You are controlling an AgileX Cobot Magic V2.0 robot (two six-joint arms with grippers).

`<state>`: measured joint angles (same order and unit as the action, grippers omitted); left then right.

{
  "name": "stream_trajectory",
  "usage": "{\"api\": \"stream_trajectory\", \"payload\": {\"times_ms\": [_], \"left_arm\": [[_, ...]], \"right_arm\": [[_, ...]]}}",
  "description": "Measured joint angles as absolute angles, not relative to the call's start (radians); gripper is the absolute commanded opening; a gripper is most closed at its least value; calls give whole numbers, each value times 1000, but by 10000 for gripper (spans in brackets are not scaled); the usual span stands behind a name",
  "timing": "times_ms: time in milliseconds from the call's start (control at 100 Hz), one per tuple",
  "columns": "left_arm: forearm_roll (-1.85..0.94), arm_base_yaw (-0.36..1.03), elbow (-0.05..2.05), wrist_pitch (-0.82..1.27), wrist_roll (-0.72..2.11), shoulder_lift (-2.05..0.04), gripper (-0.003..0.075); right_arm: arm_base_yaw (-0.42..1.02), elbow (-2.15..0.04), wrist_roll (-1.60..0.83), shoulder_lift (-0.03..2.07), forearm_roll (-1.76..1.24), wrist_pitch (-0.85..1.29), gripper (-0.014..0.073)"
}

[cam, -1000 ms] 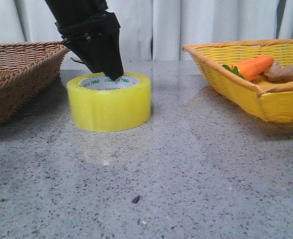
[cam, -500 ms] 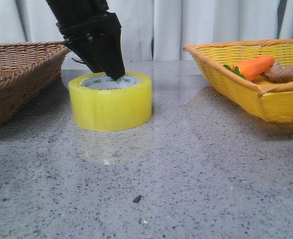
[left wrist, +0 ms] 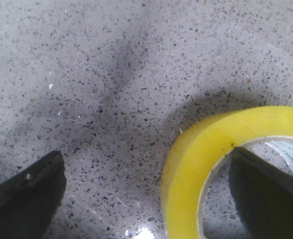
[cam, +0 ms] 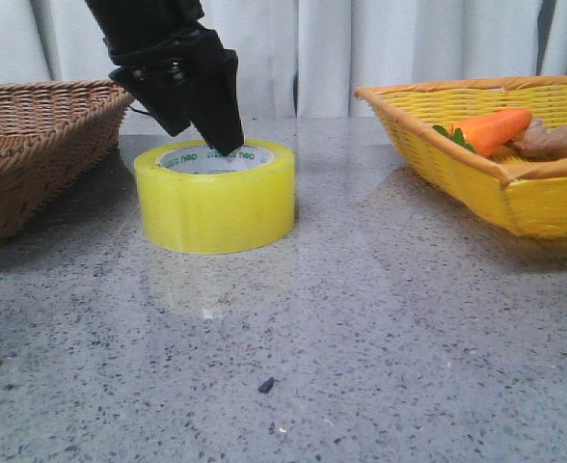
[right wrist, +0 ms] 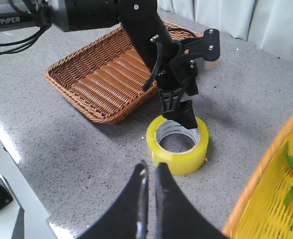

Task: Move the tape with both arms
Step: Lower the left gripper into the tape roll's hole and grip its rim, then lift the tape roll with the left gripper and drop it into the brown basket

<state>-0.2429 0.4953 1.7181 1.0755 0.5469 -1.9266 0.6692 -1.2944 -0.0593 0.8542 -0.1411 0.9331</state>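
Observation:
The tape (cam: 216, 203), a wide yellow roll with a white core and green print, lies flat on the grey table left of centre. My left gripper (cam: 202, 135) stands over its rear rim, open. In the left wrist view the gripper (left wrist: 146, 199) has one finger inside the core and the other outside, with the tape wall (left wrist: 201, 164) between them and untouched by the outer finger. The right wrist view shows the tape (right wrist: 179, 149) under the left gripper (right wrist: 180, 113). My right gripper (right wrist: 149, 172) is shut and empty, above the table short of the tape.
A brown wicker basket (cam: 33, 145) stands at the left, close to the tape (right wrist: 106, 74). A yellow basket (cam: 476, 164) at the right holds an orange carrot (cam: 491, 127). The table's edge (right wrist: 17, 164) shows in the right wrist view.
The tape has slid slightly to the right with the left gripper's tip in its core. The left fingers look a little further apart.

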Motion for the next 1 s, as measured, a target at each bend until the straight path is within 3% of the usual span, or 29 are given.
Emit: {"api": "stream_trajectory", "payload": {"times_ms": [450,540,690,730,1000], "left_arm": [[-262,501,1701,1168,628,-1921,609],[-262,501,1701,1153,627,-1921,496],[-262,501,1701,1124,627,-1921,73],[-262,501,1701,1122,627,-1923,-9],[-264,501,1701,1110,632,-1927,-21]], "right_arm": [[669,-1294,-59,854,-139,915,-53],[669,-1294,-59,854,-139,911,-53],[669,-1294,-59,856,-139,909,-53],[669,-1294,-59,856,-139,909,-53],[669,-1294,-57,856,-139,913,-53]]}}
